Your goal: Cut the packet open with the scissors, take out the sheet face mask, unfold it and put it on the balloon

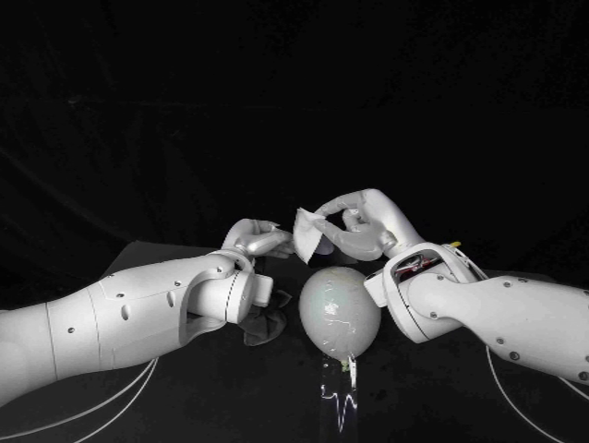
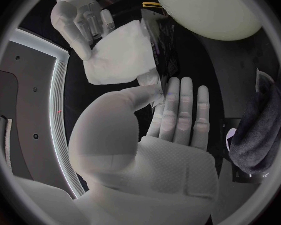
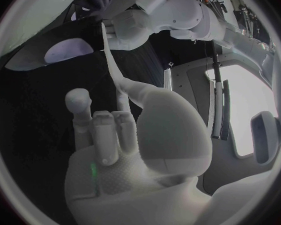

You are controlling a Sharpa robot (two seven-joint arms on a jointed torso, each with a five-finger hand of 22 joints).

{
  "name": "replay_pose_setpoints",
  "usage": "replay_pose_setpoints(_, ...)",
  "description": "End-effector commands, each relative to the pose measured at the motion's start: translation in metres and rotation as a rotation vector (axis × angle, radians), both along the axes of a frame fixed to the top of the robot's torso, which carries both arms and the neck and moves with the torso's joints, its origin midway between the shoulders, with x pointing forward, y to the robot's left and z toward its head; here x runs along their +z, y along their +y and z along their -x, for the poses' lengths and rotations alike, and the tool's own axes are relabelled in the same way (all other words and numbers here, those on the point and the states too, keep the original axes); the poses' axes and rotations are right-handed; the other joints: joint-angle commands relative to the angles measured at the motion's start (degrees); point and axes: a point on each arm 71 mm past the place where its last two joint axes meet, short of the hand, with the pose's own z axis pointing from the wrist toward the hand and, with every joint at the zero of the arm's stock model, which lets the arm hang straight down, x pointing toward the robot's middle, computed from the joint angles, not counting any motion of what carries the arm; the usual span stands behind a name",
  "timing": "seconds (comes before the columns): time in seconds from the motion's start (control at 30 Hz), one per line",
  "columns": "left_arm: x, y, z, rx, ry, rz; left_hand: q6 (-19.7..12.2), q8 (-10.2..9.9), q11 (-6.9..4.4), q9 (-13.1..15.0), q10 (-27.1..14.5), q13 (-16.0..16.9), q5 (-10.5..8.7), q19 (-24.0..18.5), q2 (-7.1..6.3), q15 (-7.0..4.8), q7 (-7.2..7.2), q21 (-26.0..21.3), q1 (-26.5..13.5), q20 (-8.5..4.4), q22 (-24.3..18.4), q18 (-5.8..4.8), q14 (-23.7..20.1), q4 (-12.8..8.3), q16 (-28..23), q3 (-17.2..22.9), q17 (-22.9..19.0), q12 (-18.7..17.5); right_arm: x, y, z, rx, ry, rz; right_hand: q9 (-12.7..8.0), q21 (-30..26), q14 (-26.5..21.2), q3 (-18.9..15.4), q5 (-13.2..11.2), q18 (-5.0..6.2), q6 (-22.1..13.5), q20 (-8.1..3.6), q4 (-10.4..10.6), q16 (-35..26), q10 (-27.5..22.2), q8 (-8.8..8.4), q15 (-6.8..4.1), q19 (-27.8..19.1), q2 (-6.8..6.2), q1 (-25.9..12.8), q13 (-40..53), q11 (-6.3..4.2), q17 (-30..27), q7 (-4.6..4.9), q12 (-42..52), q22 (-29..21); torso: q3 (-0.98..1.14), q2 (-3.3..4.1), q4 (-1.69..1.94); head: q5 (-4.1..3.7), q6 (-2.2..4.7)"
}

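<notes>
The white sheet face mask (image 1: 306, 232) hangs folded in the air between my two hands, above the balloon. My left hand (image 1: 258, 238) pinches the dark packet between thumb and fingers (image 2: 172, 97). My right hand (image 1: 361, 225) grips one edge of the mask from above; the left wrist view also shows this right hand (image 2: 81, 15). From the right wrist, the mask (image 3: 110, 60) appears edge-on as a thin strip running from my right hand (image 3: 115, 130) to the left hand (image 3: 129, 27). The pale oval balloon (image 1: 339, 314) stands just below and between the wrists.
A dark flat packet (image 2: 162, 42) is held up in my left hand near the balloon (image 2: 209, 10). A dark cloth (image 2: 259, 130) is bunched beside my left wrist, also seen as the cloth (image 1: 261, 328) under the left forearm. The black table (image 1: 149, 254) lies beneath.
</notes>
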Motion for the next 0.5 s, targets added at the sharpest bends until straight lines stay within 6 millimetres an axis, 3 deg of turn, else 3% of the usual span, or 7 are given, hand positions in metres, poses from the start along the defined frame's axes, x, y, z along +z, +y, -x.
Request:
replay_pose_setpoints(0.03,0.002,0.003,-0.001,-0.002,-0.012,0.003,0.26,0.2,-0.07,3.52,0.24,0.0,0.24,-0.53,0.49,-0.19,0.0,0.49,-0.37,-0.05,0.14,0.71,-0.42,-0.22,0.3,0.24,0.05,-0.27,0.001,-0.011,-0.008,-0.02,0.099,-0.123,1.84,-0.28,5.99,0.14,-0.13,-0.35,0.3,-0.4,-0.33,0.23,6.08,0.25,-0.55,0.05,0.78,0.29,15.06,-0.46,15.05,0.18,0.2,0.06,-0.08,-0.05,0.0,0.07,0.25)
replay_pose_setpoints(0.23,0.002,0.013,0.001,0.004,-0.009,0.006,0.26,0.2,-0.07,3.52,0.24,0.0,0.23,-0.53,0.49,-0.19,0.0,0.49,-0.37,-0.05,0.14,0.71,-0.42,-0.22,0.3,0.24,0.05,-0.28,0.006,-0.024,-0.014,-0.032,0.172,-0.186,1.85,-0.22,5.99,0.17,-0.14,-0.37,0.29,-0.41,-0.37,0.23,6.08,0.27,-0.55,0.11,0.83,0.31,15.06,-0.46,15.05,0.19,0.2,0.11,0.0,0.01,0.01,0.14,0.25)
replay_pose_setpoints(0.37,0.003,0.025,0.008,0.01,0.007,0.014,0.23,0.14,-0.03,3.5,0.18,-0.02,0.18,-0.7,0.56,-0.15,0.03,0.7,-0.37,-0.04,0.28,0.7,-0.5,-0.2,0.27,0.27,0.03,-0.35,0.011,-0.03,-0.014,-0.027,0.202,-0.214,1.86,-0.17,5.99,0.19,-0.15,-0.39,0.28,-0.41,-0.41,0.23,6.08,0.28,-0.55,0.15,0.86,0.33,15.06,-0.46,15.05,0.19,0.2,0.15,-0.02,0.13,-0.32,0.91,0.25)
replay_pose_setpoints(0.5,0.004,0.04,0.015,0.024,0.027,0.025,0.21,0.1,-0.01,3.5,0.16,-0.02,0.16,-0.74,0.61,-0.13,0.05,0.88,-0.35,-0.04,0.38,0.72,-0.53,-0.2,0.26,0.28,0.01,-0.39,0.015,-0.037,-0.014,-0.031,0.217,-0.231,1.87,-0.22,5.99,0.21,-0.16,-0.38,0.27,-0.42,-0.45,0.23,6.08,0.29,-0.55,0.11,0.89,0.35,15.06,-0.46,15.05,0.19,0.2,0.13,0.09,-0.01,-0.03,0.86,-0.1)
